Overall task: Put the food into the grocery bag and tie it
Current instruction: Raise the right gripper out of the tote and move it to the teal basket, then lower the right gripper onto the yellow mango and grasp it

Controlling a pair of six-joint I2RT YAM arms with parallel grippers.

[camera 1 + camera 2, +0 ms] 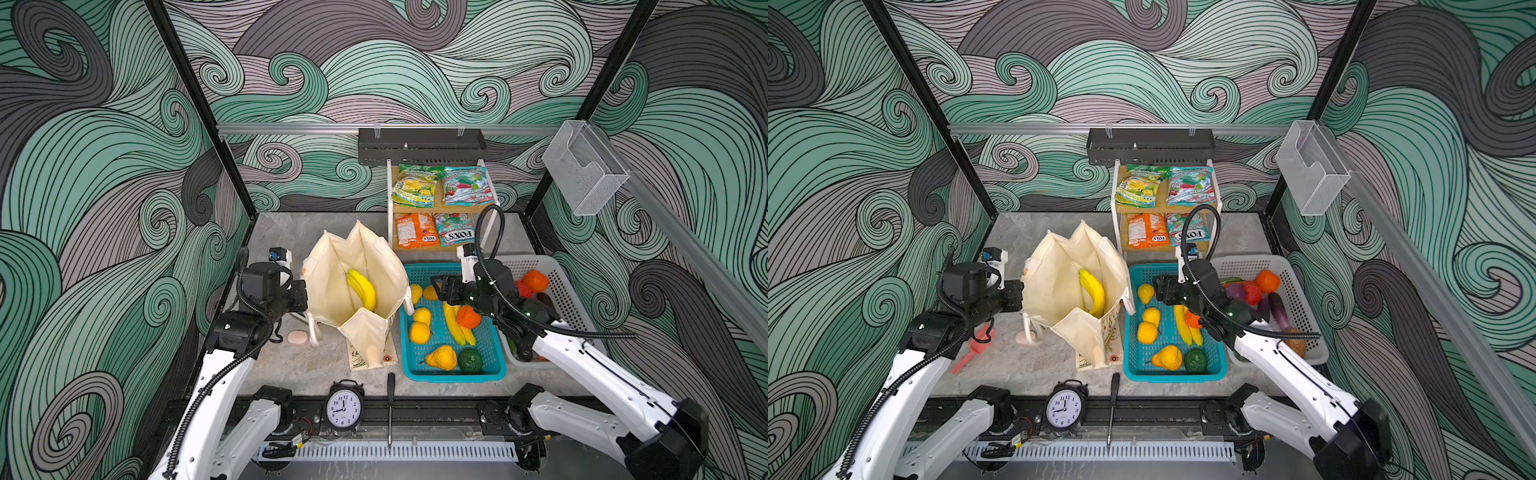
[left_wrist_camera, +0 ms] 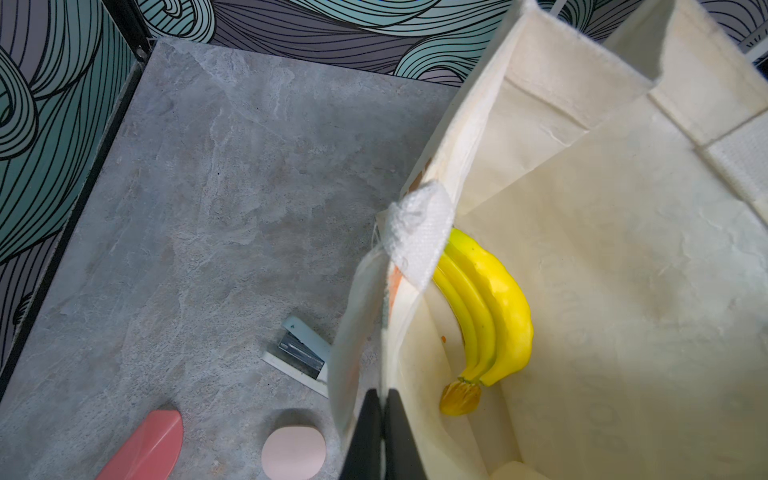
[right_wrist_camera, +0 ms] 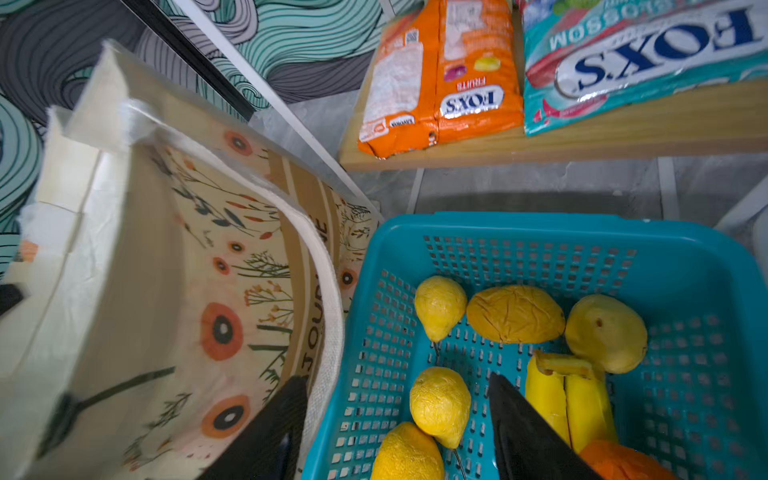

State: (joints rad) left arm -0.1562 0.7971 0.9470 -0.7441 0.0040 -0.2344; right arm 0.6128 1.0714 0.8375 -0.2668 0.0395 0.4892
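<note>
L gripper (image 2: pixel 381 401) pinched shut on grocery bag (image 2: pixel 602 270) rim, propping mouth open, banana bunch (image 2: pixel 486 307) inside. R gripper (image 3: pixel 395 378) jaws spread, empty, over teal basket (image 3: pixel 498 226) — yellow pear (image 3: pixel 440 405) just below, bag just beside. Centre on pear's fat part, squeeze gently, lift clear of basket wall.

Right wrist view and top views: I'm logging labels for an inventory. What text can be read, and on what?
"FOXS", "FRUITS": orange packet.
"FOXS", "...OSSOM": teal packet.
"JOUR": tote bag, on its tan band, partly hidden.
"1" to "12": clock.
Upper-shelf green-yellow packet and teal-red packet: too blurred.
</note>
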